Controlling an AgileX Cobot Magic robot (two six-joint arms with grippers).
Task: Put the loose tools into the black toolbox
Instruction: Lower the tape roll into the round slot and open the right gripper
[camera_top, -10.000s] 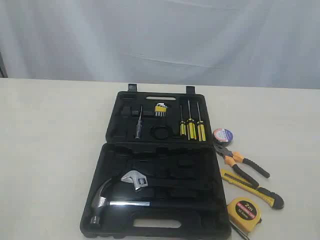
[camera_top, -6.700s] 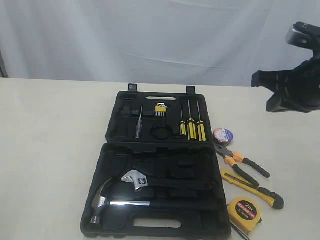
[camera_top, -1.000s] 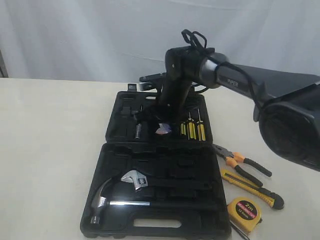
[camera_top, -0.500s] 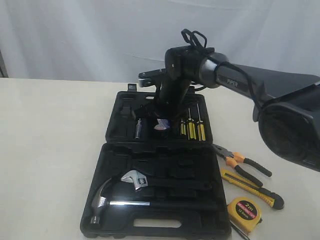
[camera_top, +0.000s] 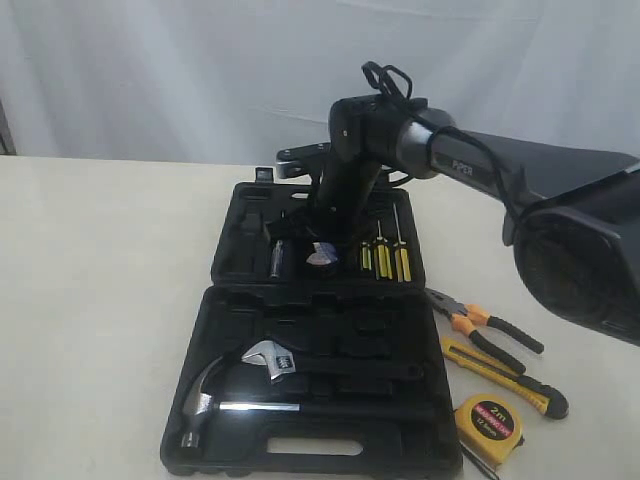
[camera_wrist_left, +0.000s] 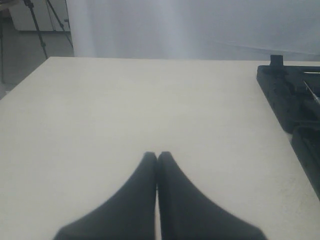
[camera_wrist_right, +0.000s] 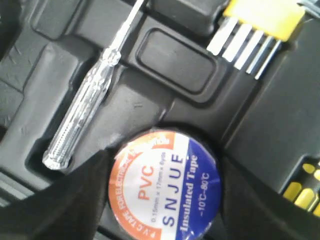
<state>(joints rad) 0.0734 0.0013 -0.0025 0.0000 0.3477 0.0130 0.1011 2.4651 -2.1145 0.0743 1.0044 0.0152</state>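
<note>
Tape roll (camera_top: 321, 254) reached toolbox (camera_top: 228, 335) (gripped); hammer (camera_top: 207, 394) inside

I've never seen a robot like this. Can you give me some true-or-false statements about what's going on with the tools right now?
1. The right gripper grips a tape roll over the toolbox. True.
2. The pliers are inside the toolbox. False: they lie on the table beside it.
3. The left gripper is shut and holds nothing. True.
4. The hammer lies out on the table. False: it lies inside the toolbox.
</note>
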